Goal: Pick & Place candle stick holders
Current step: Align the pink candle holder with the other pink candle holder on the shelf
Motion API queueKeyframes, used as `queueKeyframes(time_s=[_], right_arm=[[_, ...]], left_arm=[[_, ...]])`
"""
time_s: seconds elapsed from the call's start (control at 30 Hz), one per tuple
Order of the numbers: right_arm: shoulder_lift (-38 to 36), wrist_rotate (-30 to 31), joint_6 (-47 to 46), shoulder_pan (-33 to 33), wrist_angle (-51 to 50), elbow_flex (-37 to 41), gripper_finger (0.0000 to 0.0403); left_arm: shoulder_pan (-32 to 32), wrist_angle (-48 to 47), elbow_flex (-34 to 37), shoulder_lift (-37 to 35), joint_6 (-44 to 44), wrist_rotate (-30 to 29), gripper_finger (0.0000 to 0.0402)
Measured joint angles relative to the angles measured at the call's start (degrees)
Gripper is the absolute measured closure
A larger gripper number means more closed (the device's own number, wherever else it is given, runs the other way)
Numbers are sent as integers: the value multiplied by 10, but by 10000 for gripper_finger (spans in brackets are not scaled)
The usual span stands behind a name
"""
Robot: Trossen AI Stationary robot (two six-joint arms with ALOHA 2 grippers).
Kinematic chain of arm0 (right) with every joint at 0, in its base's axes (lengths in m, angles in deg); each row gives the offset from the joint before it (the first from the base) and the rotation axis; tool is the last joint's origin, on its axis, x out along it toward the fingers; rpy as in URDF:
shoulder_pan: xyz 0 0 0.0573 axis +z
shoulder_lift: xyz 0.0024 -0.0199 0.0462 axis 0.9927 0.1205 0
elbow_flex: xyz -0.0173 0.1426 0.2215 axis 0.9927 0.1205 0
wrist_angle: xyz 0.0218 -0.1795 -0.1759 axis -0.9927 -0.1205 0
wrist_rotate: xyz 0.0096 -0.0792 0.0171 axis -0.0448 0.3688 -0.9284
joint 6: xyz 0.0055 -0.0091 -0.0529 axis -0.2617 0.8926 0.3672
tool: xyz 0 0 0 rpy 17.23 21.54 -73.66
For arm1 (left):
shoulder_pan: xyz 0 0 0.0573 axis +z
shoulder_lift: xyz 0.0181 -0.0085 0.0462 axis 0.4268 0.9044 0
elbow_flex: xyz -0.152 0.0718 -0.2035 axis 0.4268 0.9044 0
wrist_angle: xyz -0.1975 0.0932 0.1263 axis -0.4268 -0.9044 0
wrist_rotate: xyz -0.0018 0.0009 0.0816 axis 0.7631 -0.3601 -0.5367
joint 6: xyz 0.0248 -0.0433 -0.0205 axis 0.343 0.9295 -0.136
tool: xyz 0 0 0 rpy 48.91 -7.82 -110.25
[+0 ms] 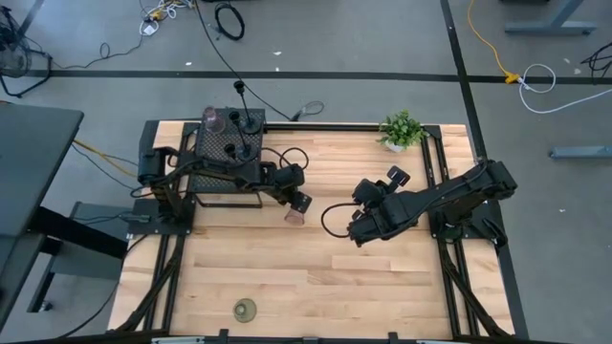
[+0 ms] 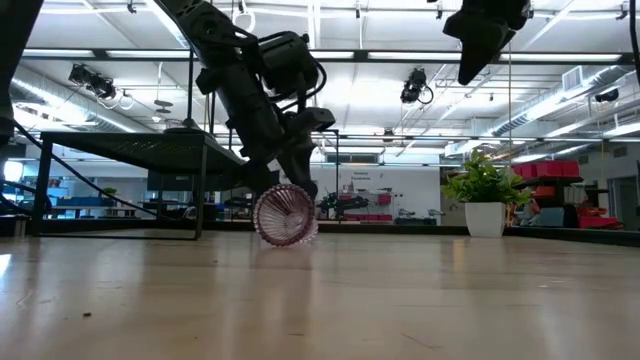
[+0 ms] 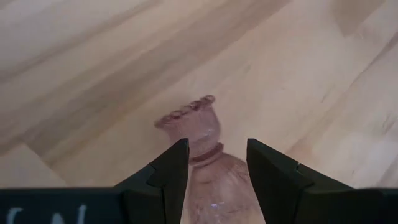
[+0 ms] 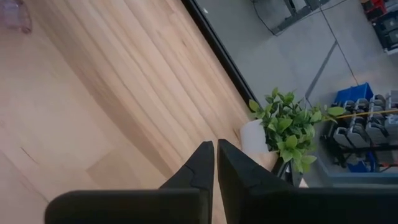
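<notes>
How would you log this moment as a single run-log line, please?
left gripper: open, astride pink glass goblet lying on table | right gripper: shut, empty, raised | olive-gold holder: untouched

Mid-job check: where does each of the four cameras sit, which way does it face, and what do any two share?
High: overhead, straight down on the table; both arms, mesh box, plant.
Low: table height, facing the room; left gripper over the lying goblet.
Left wrist: past its open fingers at the goblet between them.
Right wrist: right gripper shut, facing table edge and plant.
Shared: the goblet shows in the high view too.
</notes>
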Motion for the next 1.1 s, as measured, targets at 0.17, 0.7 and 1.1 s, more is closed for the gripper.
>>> queueKeyframes(time_s=[0.17, 0.7, 1.1], right_arm=[[0, -6, -13, 0, 0, 12, 381], [0, -9, -13, 0, 1, 13, 381], [0, -9, -13, 0, 9, 13, 381]], left_arm=[[4, -15, 0, 0, 4, -4, 236], [11, 19, -4, 76, 11, 33, 237], [4, 17, -3, 78, 12, 31, 243]])
